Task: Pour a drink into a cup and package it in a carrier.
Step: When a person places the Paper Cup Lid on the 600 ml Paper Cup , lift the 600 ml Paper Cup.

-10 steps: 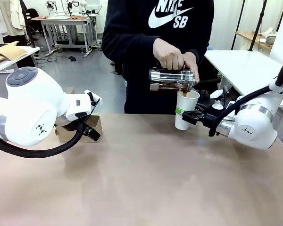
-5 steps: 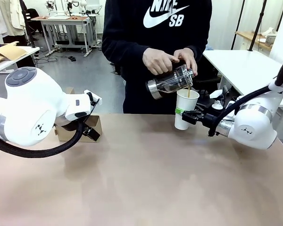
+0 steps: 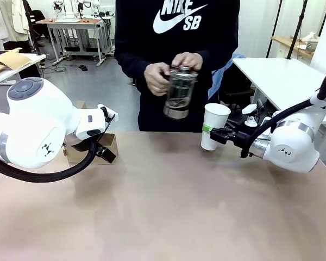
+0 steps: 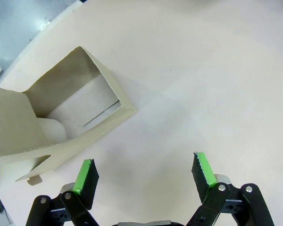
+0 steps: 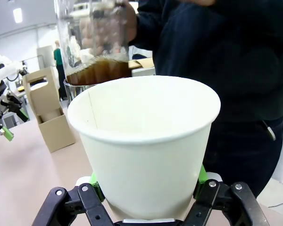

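Front view: the right arm's jaws are clamped on the white cup (image 3: 215, 118) at the table's (image 3: 163, 206) far side, the person holds the press jug (image 3: 179, 93) apart from it, and the left arm's jaws stand apart beside the carrier (image 4: 66, 81).

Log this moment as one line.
left gripper: open, by carrier | right gripper: shut on cup, no lid | person: holds jug upright, clear of cup
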You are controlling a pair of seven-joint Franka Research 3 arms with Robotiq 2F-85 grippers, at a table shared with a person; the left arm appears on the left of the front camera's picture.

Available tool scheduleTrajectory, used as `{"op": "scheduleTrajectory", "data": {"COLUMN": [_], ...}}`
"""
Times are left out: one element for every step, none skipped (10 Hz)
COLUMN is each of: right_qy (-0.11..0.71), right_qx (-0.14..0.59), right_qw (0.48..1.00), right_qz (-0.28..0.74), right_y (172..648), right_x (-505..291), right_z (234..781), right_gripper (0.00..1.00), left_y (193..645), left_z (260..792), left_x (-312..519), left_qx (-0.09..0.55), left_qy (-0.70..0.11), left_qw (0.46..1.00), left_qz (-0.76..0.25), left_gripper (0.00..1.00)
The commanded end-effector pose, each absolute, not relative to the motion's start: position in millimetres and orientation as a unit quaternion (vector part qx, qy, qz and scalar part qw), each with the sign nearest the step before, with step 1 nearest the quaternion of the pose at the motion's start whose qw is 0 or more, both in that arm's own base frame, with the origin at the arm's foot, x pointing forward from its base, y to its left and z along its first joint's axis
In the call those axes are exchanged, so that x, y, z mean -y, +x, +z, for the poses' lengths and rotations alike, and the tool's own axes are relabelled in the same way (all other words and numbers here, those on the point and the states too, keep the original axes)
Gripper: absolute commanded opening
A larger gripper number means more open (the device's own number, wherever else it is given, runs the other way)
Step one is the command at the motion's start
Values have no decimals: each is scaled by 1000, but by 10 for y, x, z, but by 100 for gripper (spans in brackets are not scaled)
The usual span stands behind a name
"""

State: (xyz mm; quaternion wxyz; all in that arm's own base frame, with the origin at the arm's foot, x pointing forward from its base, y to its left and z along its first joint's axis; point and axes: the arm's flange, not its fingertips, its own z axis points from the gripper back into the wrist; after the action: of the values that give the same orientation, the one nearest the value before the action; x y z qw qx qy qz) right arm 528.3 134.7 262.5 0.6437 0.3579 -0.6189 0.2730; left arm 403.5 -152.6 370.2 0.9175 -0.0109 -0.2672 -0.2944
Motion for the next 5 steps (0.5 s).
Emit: {"op": "scheduleTrajectory", "data": {"right_qy": [358, 358, 358, 358, 358], "right_qx": [621, 621, 621, 621, 621], "right_qw": [642, 642, 642, 642, 642], "right_qz": [273, 273, 273, 273, 273], "right_y": [5243, 5243, 5243, 5243, 5243], "right_x": [-1353, -1353, -1353, -1353, -1353], "right_z": [2673, 2673, 2673, 2673, 2673], "right_gripper": [80, 80, 80, 80, 80], "left_y": [4036, 4036, 4036, 4036, 4036], "left_z": [3704, 3704, 3704, 3704, 3704], "left_x": [1519, 1519, 1519, 1519, 1519], "left_qx": [267, 267, 267, 267, 267], "left_qy": [-12, -12, -12, -12, -12], "left_qw": [918, 918, 918, 918, 918], "left_qz": [-294, -294, -294, -294, -294], "left_gripper": [100, 100, 100, 100, 100]}}
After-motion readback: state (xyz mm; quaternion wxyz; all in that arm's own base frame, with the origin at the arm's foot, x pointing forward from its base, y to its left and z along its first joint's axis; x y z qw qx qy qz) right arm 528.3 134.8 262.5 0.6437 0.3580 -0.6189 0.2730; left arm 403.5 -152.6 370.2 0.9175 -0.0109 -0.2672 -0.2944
